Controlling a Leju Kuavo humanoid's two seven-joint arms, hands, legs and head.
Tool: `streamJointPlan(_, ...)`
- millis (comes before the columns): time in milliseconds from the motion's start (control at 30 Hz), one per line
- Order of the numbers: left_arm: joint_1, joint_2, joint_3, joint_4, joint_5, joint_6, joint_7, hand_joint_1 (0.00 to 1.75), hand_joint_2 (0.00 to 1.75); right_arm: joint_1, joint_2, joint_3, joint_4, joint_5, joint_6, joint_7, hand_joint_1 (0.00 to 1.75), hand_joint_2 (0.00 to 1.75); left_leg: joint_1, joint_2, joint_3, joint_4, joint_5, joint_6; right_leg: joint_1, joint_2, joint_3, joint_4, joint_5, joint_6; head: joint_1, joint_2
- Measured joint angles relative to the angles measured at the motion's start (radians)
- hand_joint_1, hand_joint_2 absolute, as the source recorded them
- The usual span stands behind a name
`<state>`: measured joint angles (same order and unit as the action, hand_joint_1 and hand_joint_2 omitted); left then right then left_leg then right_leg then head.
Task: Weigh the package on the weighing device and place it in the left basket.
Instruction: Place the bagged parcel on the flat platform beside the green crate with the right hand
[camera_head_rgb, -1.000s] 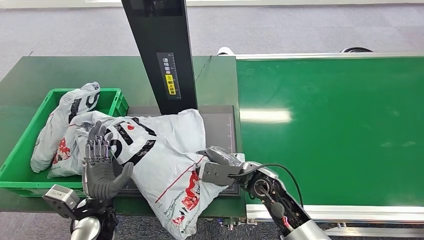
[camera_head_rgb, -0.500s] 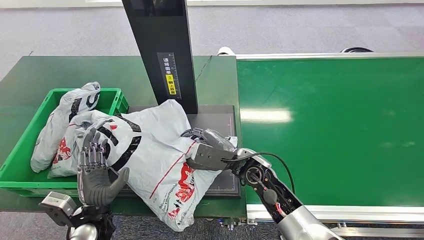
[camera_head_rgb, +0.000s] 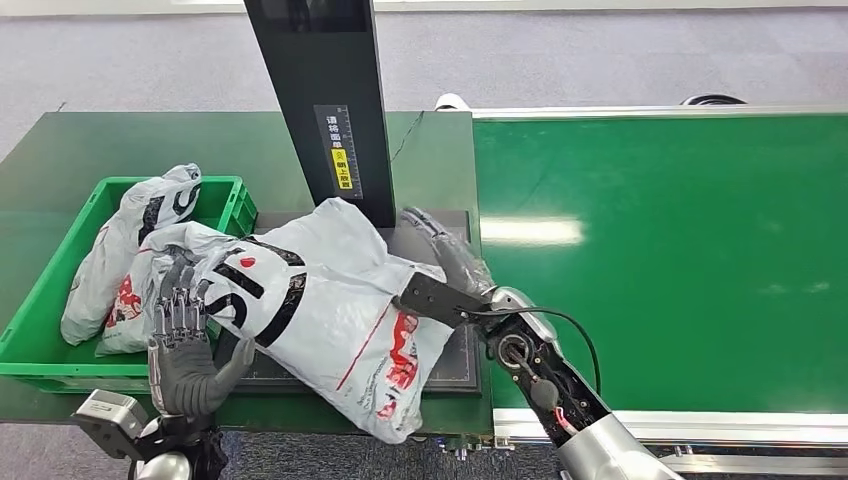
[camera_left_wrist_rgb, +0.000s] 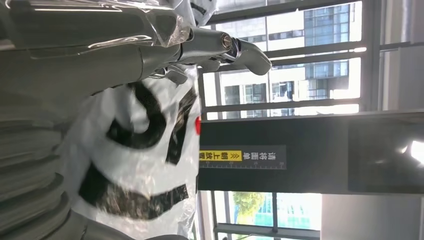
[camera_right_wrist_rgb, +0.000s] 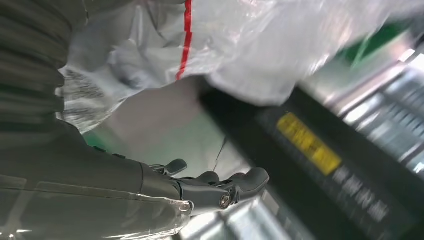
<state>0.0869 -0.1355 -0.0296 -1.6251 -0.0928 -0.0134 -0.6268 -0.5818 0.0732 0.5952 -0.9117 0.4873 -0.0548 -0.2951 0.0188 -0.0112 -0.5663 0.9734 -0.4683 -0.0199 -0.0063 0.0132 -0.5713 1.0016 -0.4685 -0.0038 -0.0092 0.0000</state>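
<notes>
Now my right hand (camera_head_rgb: 445, 262) lifts away from the package (camera_head_rgb: 330, 310) with fingers stretched. My left hand (camera_head_rgb: 185, 345) has fingers spread, touching it beside the basket (camera_head_rgb: 40, 290).

Package (camera_head_rgb: 330, 310) is covering most of the scale platform (camera_head_rgb: 440, 250); only strips around the bag's edges are showing. Right palm is lifting hidden beside the bag's edge, so contact is unclear. Left hand (camera_head_rgb: 185, 345) fingertips are overlapping the bag; touching or not, can't tell. Right wrist view is blurring the yellow label (camera_right_wrist_rgb: 309, 143) beyond the fingers, text unreadable.
</notes>
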Motion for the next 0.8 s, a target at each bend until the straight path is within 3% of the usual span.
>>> streamJointPlan(167, 0.012, -0.005, 0.01, -0.021, -0.005, 0.001, 0.007, 0.0, 1.75, 0.012, -0.001, -0.013, -0.02, 0.176, -0.133, 0.102, 0.0, 1.75, 0.0, 0.0, 0.0, 0.0, 0.0, 0.0, 0.0, 0.0, 0.0, 0.0, 0.0, 0.0, 0.0, 0.0)
streamJointPlan(300, 0.017, -0.007, 0.012, -0.027, -0.014, 0.002, 0.011, 0.0, 1.75, 0.04, -0.001, -0.038, -0.04, 0.177, -0.147, 0.09, 0.0, 1.75, 0.0, 0.0, 0.0, 0.0, 0.0, 0.0, 0.0, 0.0, 0.0, 0.0, 0.0, 0.0, 0.0, 0.0)
streamJointPlan(433, 0.018, -0.008, 0.012, -0.028, -0.02, 0.007, 0.009, 0.0, 1.75, 0.079, -0.001, -0.093, -0.087, 0.051, -0.114, 0.019, 0.0, 1.75, 0.0, 0.0, 0.0, 0.0, 0.0, 0.0, 0.0, 0.0, 0.0, 0.0, 0.0, 0.0, 0.0, 0.0)
streamJointPlan(567, 0.017, -0.006, 0.009, -0.029, -0.073, 0.029, 0.008, 0.0, 1.75, 0.131, -0.001, -0.176, -0.154, -0.175, -0.053, -0.087, 0.0, 1.75, 0.0, -0.001, 0.0, 0.0, 0.0, 0.0, 0.0, 0.0, 0.0, 0.0, 0.0, 0.0, 0.0, 0.0)
streamJointPlan(667, 0.009, 0.002, -0.018, -0.025, -0.242, 0.079, 0.035, 0.0, 1.75, 0.189, -0.001, -0.251, -0.224, -0.331, -0.032, -0.173, 0.0, 1.75, 0.0, -0.001, 0.0, 0.0, 0.0, 0.0, 0.0, -0.001, 0.0, 0.0, 0.0, 0.0, 0.0, 0.0)
streamJointPlan(800, -0.026, 0.031, -0.107, 0.005, -0.558, 0.133, 0.145, 0.0, 1.75, 0.274, 0.0, -0.321, -0.308, -0.413, 0.004, -0.22, 0.0, 1.75, 0.0, 0.0, 0.0, 0.0, -0.001, 0.0, 0.0, 0.0, 0.0, 0.0, 0.0, 0.0, 0.0, 0.0)
